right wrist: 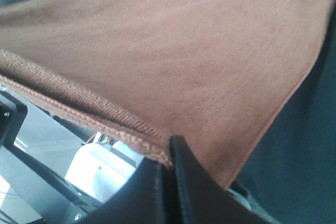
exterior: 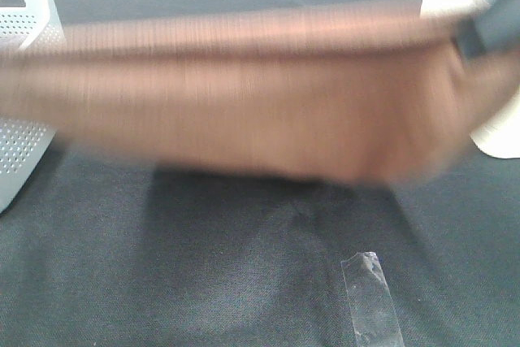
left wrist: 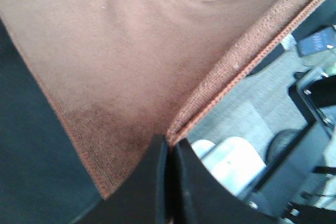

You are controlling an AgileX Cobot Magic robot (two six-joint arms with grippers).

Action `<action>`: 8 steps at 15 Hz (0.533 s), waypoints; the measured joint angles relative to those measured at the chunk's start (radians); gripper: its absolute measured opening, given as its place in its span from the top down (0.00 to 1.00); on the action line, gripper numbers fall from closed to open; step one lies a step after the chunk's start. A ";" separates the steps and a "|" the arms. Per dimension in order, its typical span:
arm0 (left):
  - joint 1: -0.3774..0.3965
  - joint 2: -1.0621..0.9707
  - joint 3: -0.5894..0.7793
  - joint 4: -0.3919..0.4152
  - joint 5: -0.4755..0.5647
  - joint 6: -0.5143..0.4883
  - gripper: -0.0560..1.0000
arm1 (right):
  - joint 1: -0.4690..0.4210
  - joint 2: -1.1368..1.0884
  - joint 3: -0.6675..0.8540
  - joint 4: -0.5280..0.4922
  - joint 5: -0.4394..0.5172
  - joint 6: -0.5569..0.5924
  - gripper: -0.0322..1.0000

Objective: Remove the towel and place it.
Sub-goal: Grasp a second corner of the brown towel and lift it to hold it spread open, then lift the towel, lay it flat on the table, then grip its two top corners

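Stretched taut and blurred, the towel (exterior: 244, 95) hangs across the bench, off the black cloth (exterior: 162, 282), with its shadow on the cloth below. Your left fingers (left wrist: 149, 182) are clamped shut on its stitched hem, and your right fingers (right wrist: 191, 182) pinch the hem at the other end. The fabric is pulled nearly straight between the two grips. In the high view, the towel's left end crosses in front of the white basket (exterior: 24, 144) at the bench's left edge, while its right end rises to the right arm (exterior: 496, 22) in the far corner. Nearer you, a broad stretch of cloth lies open, bearing a strip of clear tape (exterior: 370, 298).
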 joint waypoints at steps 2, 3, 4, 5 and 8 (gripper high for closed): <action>0.000 -0.026 0.070 -0.044 -0.002 -0.002 0.95 | 0.000 -0.049 0.045 0.003 0.000 0.005 0.97; 0.000 -0.031 0.115 -0.067 -0.007 -0.002 0.95 | 0.000 -0.084 0.070 0.003 0.002 0.014 0.97; 0.000 -0.032 0.137 -0.081 -0.012 -0.002 0.95 | 0.000 -0.104 0.094 0.003 0.001 0.019 0.97; 0.001 -0.034 0.164 -0.100 -0.014 -0.002 0.95 | 0.000 -0.124 0.126 0.003 0.001 0.019 0.97; 0.003 -0.039 0.263 -0.134 -0.017 -0.002 0.95 | 0.000 -0.166 0.238 0.004 0.000 0.019 0.97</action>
